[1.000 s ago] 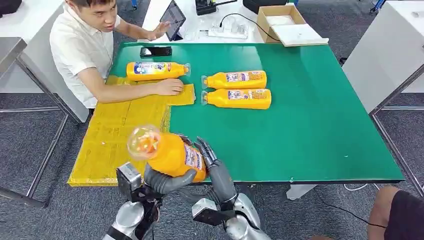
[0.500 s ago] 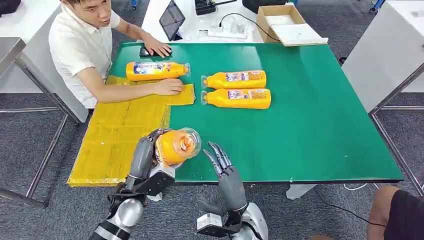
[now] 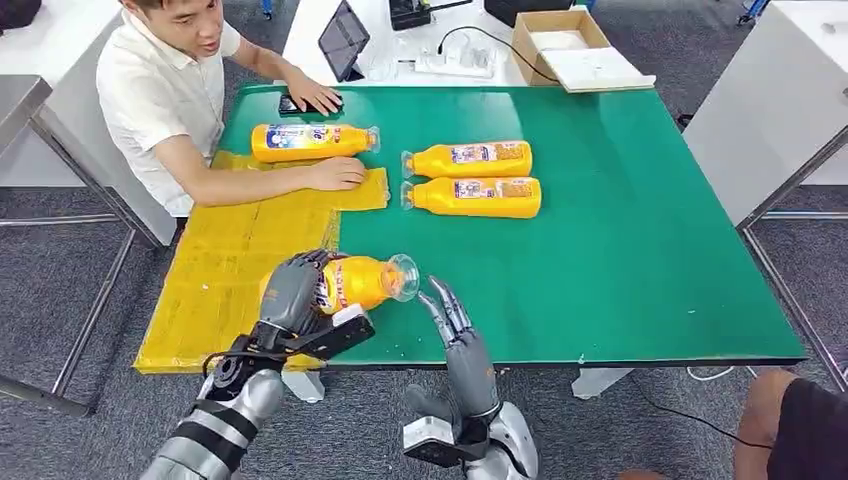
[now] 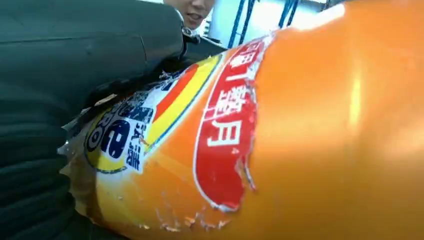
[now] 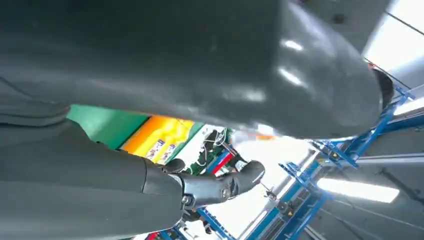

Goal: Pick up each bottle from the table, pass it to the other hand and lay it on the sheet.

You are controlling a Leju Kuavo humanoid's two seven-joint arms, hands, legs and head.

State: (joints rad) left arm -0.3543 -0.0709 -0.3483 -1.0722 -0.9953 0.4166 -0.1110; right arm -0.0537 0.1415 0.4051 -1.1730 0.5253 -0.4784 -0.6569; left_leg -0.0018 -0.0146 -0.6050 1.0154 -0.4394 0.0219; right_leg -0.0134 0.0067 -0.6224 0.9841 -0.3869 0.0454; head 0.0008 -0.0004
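Observation:
My left hand (image 3: 291, 295) grips an orange bottle (image 3: 362, 281) lying sideways over the yellow sheet's (image 3: 235, 270) right edge, its clear cap toward the green table (image 3: 620, 250). Up close in the left wrist view the held bottle (image 4: 280, 145) shows its red and blue label beside the left hand (image 4: 60, 100). My right hand (image 3: 462, 340) stands open at the table's near edge, fingers straight and apart, just right of the bottle's cap. One orange bottle (image 3: 312, 141) lies at the sheet's far end, and two more orange bottles (image 3: 470, 159) (image 3: 474, 196) lie side by side on the table.
A person sits at the far left with a forearm and hand (image 3: 335, 173) resting on the sheet and the other hand on a phone (image 3: 312, 100). A tablet (image 3: 344, 38), power strip and cardboard box (image 3: 572, 45) stand behind the table. Someone's knee (image 3: 775, 420) is at the lower right.
My left hand has swung the bottle from upright near my chest down and forward, onto its side over the sheet's edge. My right hand stayed open and moved slightly right and forward.

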